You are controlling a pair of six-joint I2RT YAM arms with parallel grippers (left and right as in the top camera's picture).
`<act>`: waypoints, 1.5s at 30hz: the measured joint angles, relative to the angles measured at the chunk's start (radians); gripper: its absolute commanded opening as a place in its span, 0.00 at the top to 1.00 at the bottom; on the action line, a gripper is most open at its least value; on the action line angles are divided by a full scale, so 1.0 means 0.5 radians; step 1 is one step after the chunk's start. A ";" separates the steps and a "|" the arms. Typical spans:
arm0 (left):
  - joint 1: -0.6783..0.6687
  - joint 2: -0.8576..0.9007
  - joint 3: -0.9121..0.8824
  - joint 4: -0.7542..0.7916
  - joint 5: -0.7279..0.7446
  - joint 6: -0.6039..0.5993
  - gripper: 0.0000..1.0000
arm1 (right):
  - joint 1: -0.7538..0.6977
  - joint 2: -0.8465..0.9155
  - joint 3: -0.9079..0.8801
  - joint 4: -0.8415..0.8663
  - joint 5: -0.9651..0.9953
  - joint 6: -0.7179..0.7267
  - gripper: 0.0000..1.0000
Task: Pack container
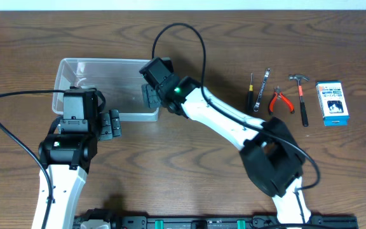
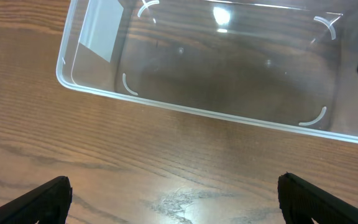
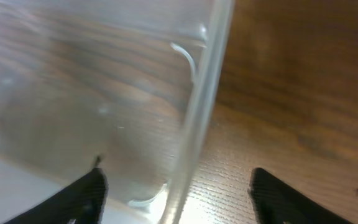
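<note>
1. Overhead view: the container [image 1: 100, 61] sits in the upper left of the frame on the wooden surface [image 1: 18, 38], mouth up. Its long axis runs left to right across the picture, and nothing can be seen inside it.
2. The left claw [image 1: 115, 124] hangs just below the container's lower long wall, near the middle of that wall.
3. In the left wrist view the left claw [image 2: 179, 205] is spread wide. Its fingers show only at the two lower corners, with bare wood between them. The container's near rim [image 2: 92, 90] slants across the frame above.
4. The right claw [image 1: 151, 95] is at the container's right short end.
5. In the right wrist view the right claw [image 3: 179, 196] is wide open and straddles the end wall [image 3: 197, 124], one finger inside, one outside, neither visibly pressing it.
6. At the upper right, well apart from the container, lie a screwdriver [image 1: 249, 95], wrench [image 1: 262, 90], pliers [image 1: 281, 100], hammer [image 1: 302, 98] and a blue-and-white box [image 1: 332, 103].
</note>
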 measured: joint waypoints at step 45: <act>0.000 0.000 0.000 0.000 0.000 0.000 0.02 | -0.842 0.011 0.037 -0.779 0.319 -0.611 0.57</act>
